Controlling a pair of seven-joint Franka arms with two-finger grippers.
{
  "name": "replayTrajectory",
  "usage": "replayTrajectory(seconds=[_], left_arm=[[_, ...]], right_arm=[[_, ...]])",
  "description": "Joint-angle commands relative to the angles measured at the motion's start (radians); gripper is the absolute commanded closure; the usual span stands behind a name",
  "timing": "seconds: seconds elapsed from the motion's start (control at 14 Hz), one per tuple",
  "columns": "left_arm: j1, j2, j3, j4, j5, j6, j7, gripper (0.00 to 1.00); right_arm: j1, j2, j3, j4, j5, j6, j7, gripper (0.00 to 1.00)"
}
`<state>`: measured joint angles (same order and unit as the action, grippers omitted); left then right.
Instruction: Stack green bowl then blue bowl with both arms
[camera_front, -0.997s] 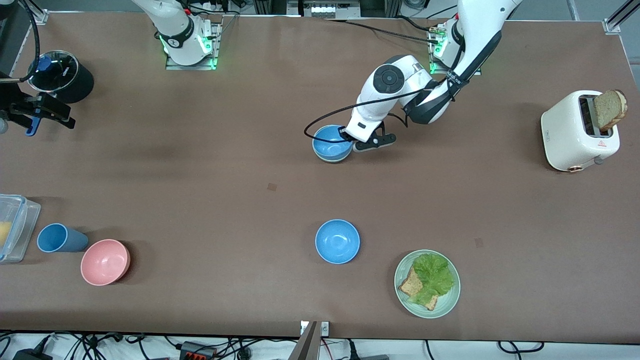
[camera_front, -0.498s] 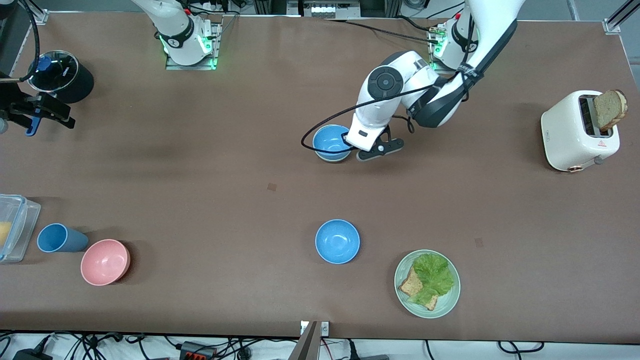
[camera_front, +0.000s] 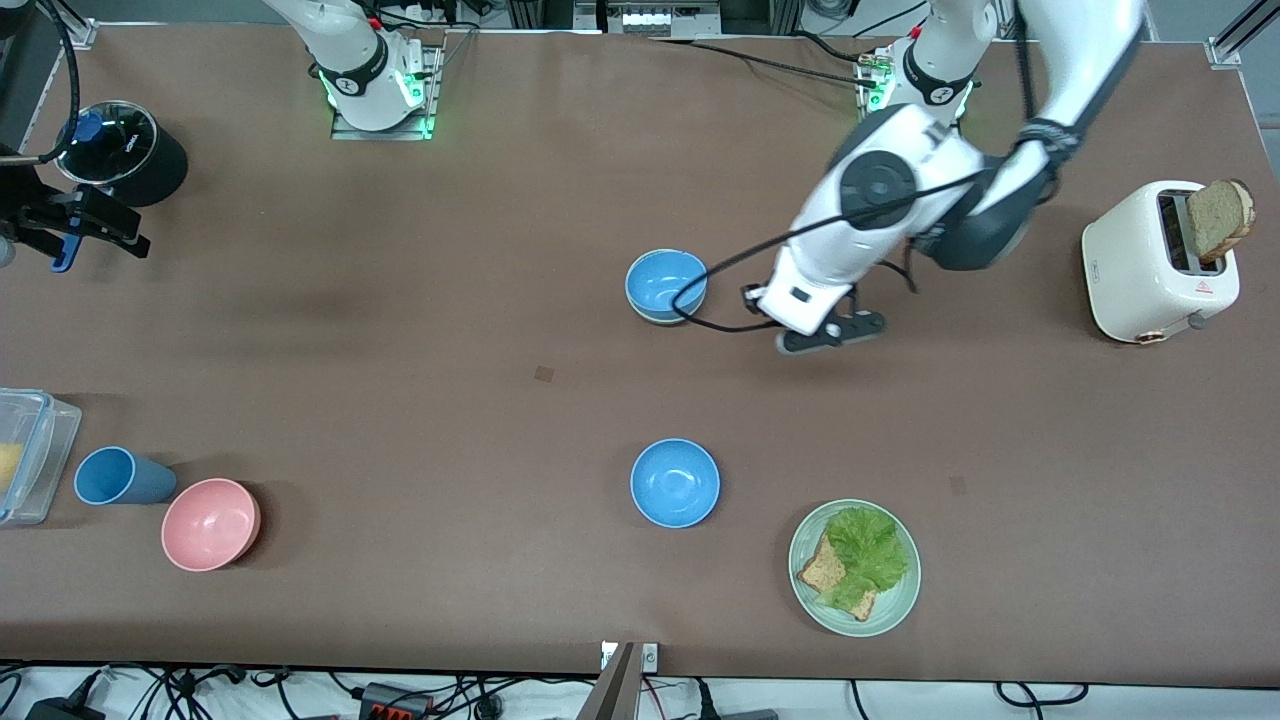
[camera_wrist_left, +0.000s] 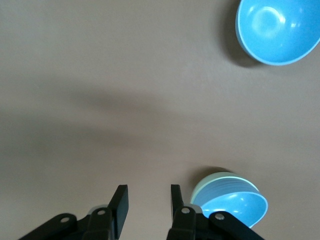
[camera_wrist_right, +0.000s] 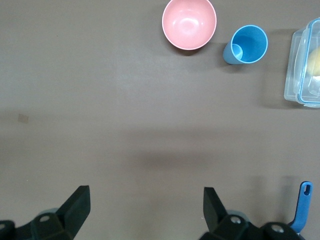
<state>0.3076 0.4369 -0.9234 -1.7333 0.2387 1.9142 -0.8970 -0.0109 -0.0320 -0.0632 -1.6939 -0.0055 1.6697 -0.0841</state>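
Blue bowl (camera_front: 666, 285) nests in matte green bowl (camera_wrist_left: 210, 181); both grippers (camera_wrist_left: 147, 196) (camera_wrist_right: 146, 204) gape empty.

A blue bowl (camera_front: 666, 284) sits upright, nested inside the pale green bowl (camera_wrist_left: 207, 184), of which only a thin mint rim shows beneath it. The stack stands on the table toward its middle. A second, alike blue bowl (camera_front: 675, 482) stands upright and empty, well apart, nearer the front camera.

Surface finishes you can see on the table.
You see a matt brown table (camera_front: 400, 400), a smooth, softly glossy blue bowl (camera_front: 675, 482), and a glossy white toaster (camera_front: 1150, 265).
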Motion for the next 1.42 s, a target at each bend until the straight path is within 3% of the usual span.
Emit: replayTrajectory(seconds=[0.0,0.57,0.71,0.93,1.35], left_arm=[[0.027,0.006,-0.017,0.113,0.019,-0.131,0.128,0.58],[0.179,0.017,-0.005,0.219,-0.024,-0.185,0.496,0.52],[0.199,0.011,0.029,0.248,-0.030,-0.210,0.619,0.52],[0.141,-0.046,0.194,0.256,-0.152,-0.225,0.754,0.52],[-0.158,-0.130,0.607,0.258,-0.288,-0.248,0.829,0.52]], right_arm=[[-0.003,-0.023,0.011,-0.024,-0.007,0.008,-0.003,0.00],[-0.004,-0.029,0.011,-0.024,-0.008,0.012,0.009,0.00],[-0.004,-0.029,0.011,-0.024,-0.008,0.008,0.009,0.00],[-0.006,-0.048,0.011,-0.038,-0.002,-0.010,0.030,0.00],[-0.004,-0.072,0.010,-0.072,0.001,-0.007,0.034,0.00]])
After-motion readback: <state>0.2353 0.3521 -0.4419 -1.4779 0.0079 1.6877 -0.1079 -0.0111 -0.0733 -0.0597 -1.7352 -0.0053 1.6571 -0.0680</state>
